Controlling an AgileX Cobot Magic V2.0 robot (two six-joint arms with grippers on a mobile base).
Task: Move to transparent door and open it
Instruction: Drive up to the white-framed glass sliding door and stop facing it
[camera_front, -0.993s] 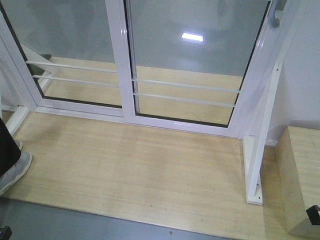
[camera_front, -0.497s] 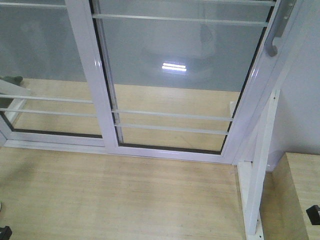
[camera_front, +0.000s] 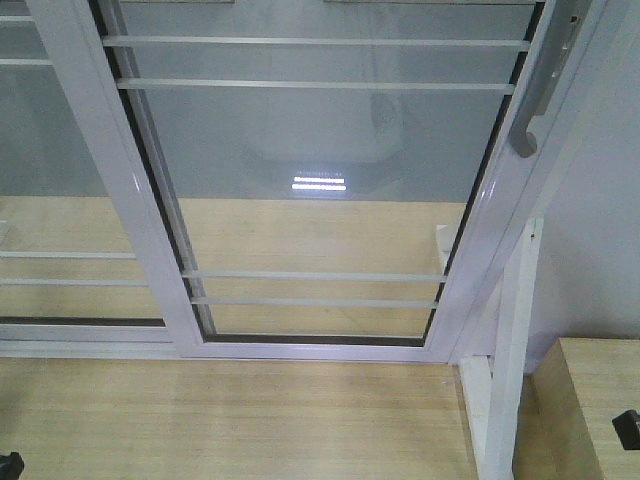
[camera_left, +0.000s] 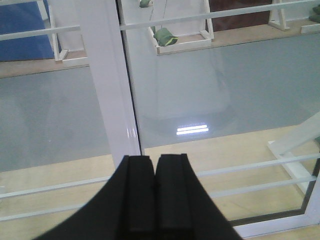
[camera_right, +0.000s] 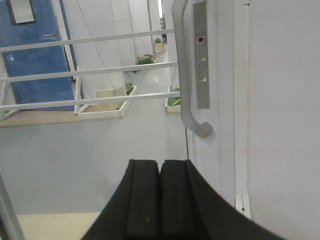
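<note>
While the approach is looking largely done, we are judging the opening itself as not yet begun. We are facing the glass door (camera_front: 320, 220) from close up, with its clear pane and thin white bars filling most of the front view and its bottom rail sitting at the far edge of the wooden floor (camera_front: 250, 420). The door is standing to the right of a similar barred panel (camera_front: 50, 200), and its right-hand rail is lying against the white wall (camera_front: 600, 220), so we are reading it as shut. A white post (camera_front: 505, 380) is rising from the floor just in front of that rail. The curved grey handle (camera_right: 184, 75) is running down the rail, and in the right wrist view it is hanging just above and slightly to the right of the right hand (camera_right: 160, 162), near but apart from it. That hand is showing its two black fingers pressed flat together, gripping nothing. The left hand (camera_left: 156, 159) is showing the same closed, empty fingers, and it is pointing at the white upright on the door's left side, well away from the handle. As we are seeing it, the remaining work is bringing the right hand up to the handle, taking hold of it and sliding the door aside; none of that is showing yet.
</note>
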